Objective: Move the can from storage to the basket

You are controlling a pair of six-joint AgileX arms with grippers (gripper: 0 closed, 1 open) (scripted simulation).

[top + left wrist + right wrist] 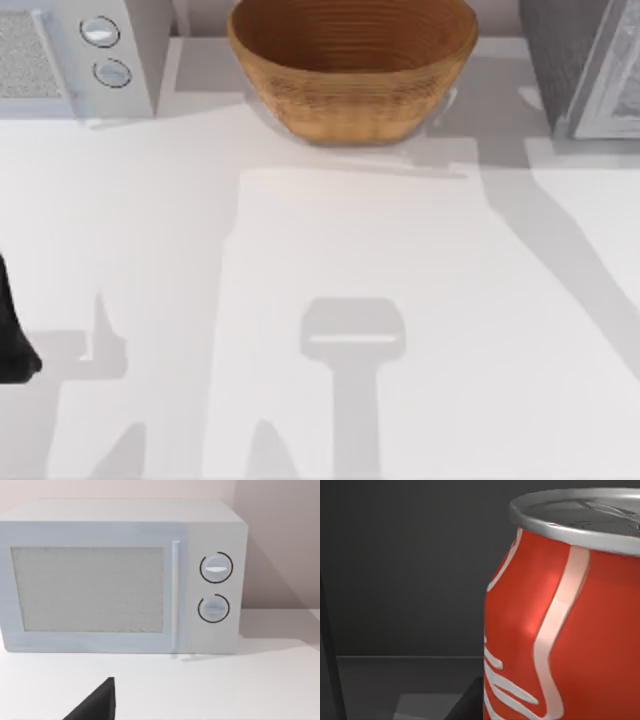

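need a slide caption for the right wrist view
Red drink can with white script, silver lid up, standing close before the camera inside the dark grey storage cabinet.

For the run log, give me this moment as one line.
can: upright inside dark storage | basket: holds nothing visible | left arm: parked at table's left edge

can [570,630] red, white script | basket [352,95] tan ribbed | storage [560,60] grey speckled

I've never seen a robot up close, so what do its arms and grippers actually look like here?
Little of them shows. The left arm appears as a plain matte black shape at the table's left edge. The left gripper's finger is a black, flat wedge narrowing to a point. No cables, markings or labels are visible.
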